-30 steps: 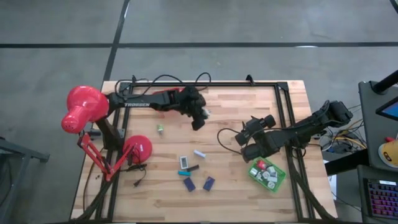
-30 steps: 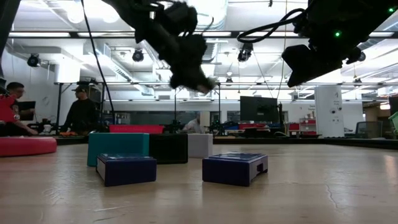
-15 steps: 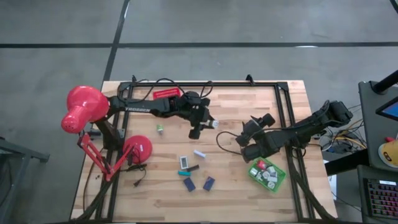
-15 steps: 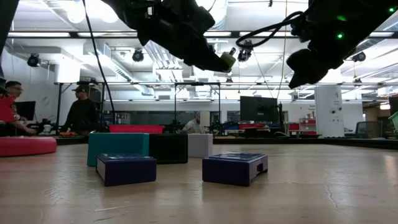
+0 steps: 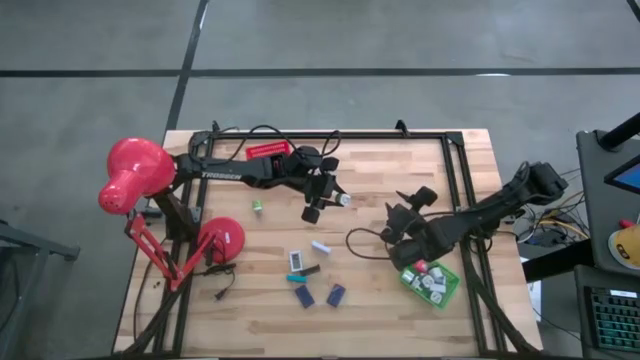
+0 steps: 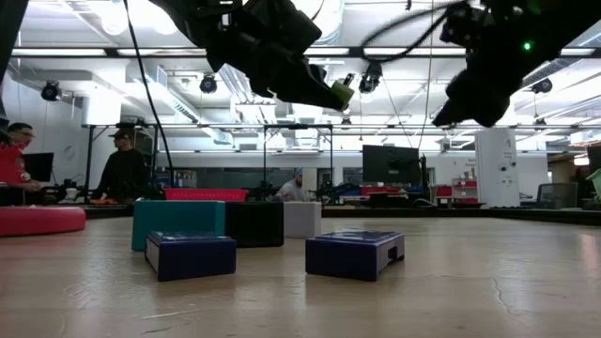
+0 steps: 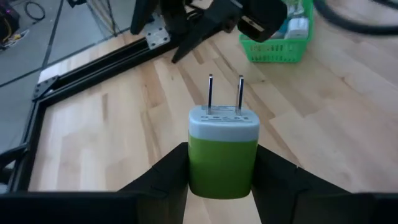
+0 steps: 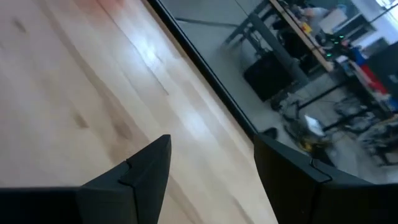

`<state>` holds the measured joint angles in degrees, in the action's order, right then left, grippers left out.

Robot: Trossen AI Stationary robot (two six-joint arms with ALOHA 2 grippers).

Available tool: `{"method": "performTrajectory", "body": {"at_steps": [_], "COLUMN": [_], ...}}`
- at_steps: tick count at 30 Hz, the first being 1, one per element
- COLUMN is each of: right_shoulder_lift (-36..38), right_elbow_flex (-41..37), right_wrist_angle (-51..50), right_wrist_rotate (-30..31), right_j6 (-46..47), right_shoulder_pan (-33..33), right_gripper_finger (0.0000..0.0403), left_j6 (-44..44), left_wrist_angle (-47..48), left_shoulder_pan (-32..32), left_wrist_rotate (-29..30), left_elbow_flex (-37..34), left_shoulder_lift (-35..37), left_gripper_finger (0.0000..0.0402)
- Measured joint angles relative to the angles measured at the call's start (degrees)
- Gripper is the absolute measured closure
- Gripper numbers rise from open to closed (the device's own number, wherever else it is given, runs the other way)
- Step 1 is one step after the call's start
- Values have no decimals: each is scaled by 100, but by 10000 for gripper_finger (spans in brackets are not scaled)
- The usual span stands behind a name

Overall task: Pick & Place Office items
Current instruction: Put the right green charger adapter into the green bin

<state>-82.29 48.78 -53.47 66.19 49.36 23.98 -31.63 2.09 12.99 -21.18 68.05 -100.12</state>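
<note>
Left end effector (image 7: 222, 163) clamped, raised mid-table; right end effector (image 8: 211, 168) parted

Desk (image 5: 400, 170) looks like pale planked wood with a satin sheen. Charger (image 7: 223, 151) is seen in smooth green-and-white plastic with shiny metal prongs. Green basket (image 5: 447, 290), lower right: plastic mesh.

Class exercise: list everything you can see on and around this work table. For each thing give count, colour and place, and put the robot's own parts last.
Plug charger: one, green and white, two prongs, held in the left gripper above the table.
Basket: one, green, right front of the table, small items inside.
Navy blocks: two, front centre of the table.
Teal block: one, behind the navy ones.
Desk lamp: one, red, left edge.
Red tray: one, far side.
People: several, in the room behind.
Left gripper: shut on the plug charger, mid-table.
Right gripper: open, empty, beside the basket.
</note>
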Motion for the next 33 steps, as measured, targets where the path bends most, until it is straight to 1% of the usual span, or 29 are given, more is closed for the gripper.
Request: {"method": "performTrajectory", "body": {"at_steps": [4,8,12,17,20,21,23,26,28,33], "right_shoulder_lift": [19,-21,-28,-28,-29,-28,-27,-27,-26,27], "right_elbow_flex": [36,28,21,12,-24,-25,-25,-25,-25,-29], "right_wrist_angle": [793,1526,1899,2222,2691,2953,3577,4503,4834,4613], "right_wrist_rotate": [0,0,0,-1,-40,-116,-458,-1329,-1655,-1454], "right_j6": [-303,-1067,-1506,-1768,-2237,-2501,-3235,-4440,-4912,-4848], "right_shoulder_pan": [29,42,40,21,12,-2,-40,-162,-284,-637], "right_gripper_finger": [179,179,179,179,179,179,179,179,179,179], "left_j6": [-10,-12,-12,-12,-52,-79,-99,-99,-99,-99], "left_wrist_angle": [-77,-129,-160,-153,-149,-151,-153,-153,-153,-147], "left_shoulder_pan": [-4,0,0,0,0,0,0,0,-4,-3], "left_wrist_rotate": [-67,-71,-71,-71,-75,-100,-236,-333,-335,-335], "left_elbow_flex": [0,0,0,0,0,0,0,0,0,0], "left_shoulder_lift": [0,0,0,0,0,0,0,0,0,0], "left_gripper_finger": [257,257,257,257,257,257,257,257,257,257]}}
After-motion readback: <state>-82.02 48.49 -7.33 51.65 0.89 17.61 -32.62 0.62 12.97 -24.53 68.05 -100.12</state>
